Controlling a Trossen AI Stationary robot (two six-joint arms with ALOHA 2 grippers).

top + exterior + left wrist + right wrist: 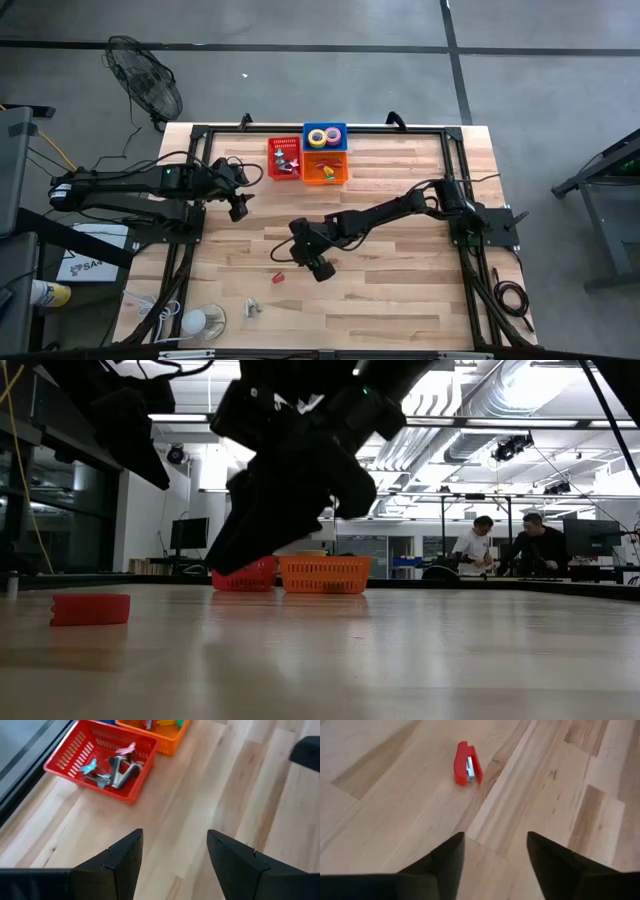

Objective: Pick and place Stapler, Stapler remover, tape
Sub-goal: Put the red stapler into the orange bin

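1. The right gripper (495, 865) hangs over bare wood with its fingers spread and nothing between them; the red stapler (467, 764) lies flat on the table (400, 290) just ahead of it, apart from it.
2. The left gripper (175, 865), fingers also apart and empty, sits near the red basket (75, 767), which holds staple removers (117, 770).
3. Beside the red basket stands an orange basket (325, 168); behind that, a blue tray with tape rolls (325, 136).
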